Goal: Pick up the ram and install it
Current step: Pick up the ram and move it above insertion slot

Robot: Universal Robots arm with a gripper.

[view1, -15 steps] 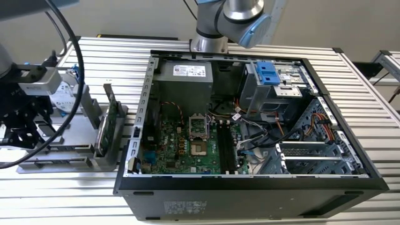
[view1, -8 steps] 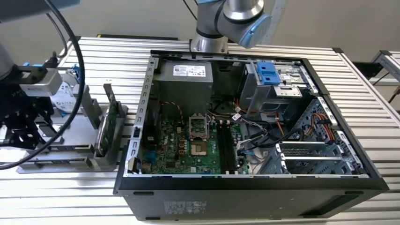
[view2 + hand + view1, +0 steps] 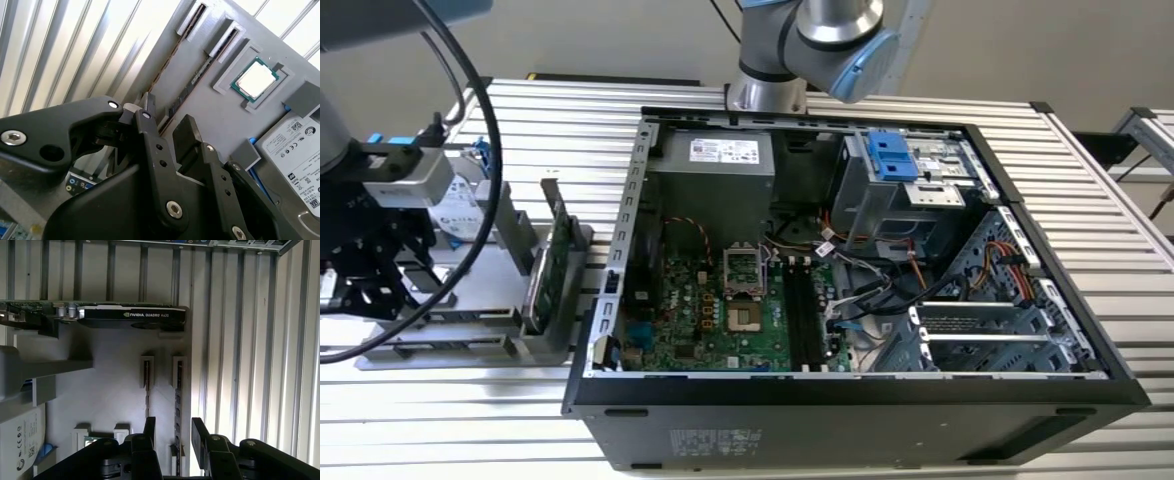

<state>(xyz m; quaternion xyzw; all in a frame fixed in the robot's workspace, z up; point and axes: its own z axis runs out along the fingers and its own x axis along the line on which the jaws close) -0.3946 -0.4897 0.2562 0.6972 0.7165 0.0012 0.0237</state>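
While poised above the flat grey fixture plate [image 3: 115, 390], brackets the ram [image 3: 178, 399] with the black two-fingered gripper [image 3: 174, 422]. Holds the black fingers [image 3: 200, 432] spread apart, clamping nothing, with a clear gap between the tips in both wrist views. Neither pad touches the stick.

Finds the ram, a long, thin circuit-board stick with a row of small dark chips, dark in the shade, standing on edge on the plate and running into the gap between the fingertips. Seats its far end in one of two raised grey slot holders [image 3: 178, 371] set side by side near the plate's edge; cannot say for sure which of the two.

Shares the plate with a square silver-lidded processor chip with a green rim [image 3: 256, 80] in a recess just beside the holders, a silver boxy hard drive with a white label [image 3: 295, 150] beyond that, and an upright green circuit card with a black cooler [image 3: 130, 315] standing past the holders.

Lies, in the exterior view, just to the exterior view's left of a black computer tower case [image 3: 854, 430] laid on its side and open, green motherboard [image 3: 707, 310] showing inside, all on a ribbed aluminium table [image 3: 587, 120].
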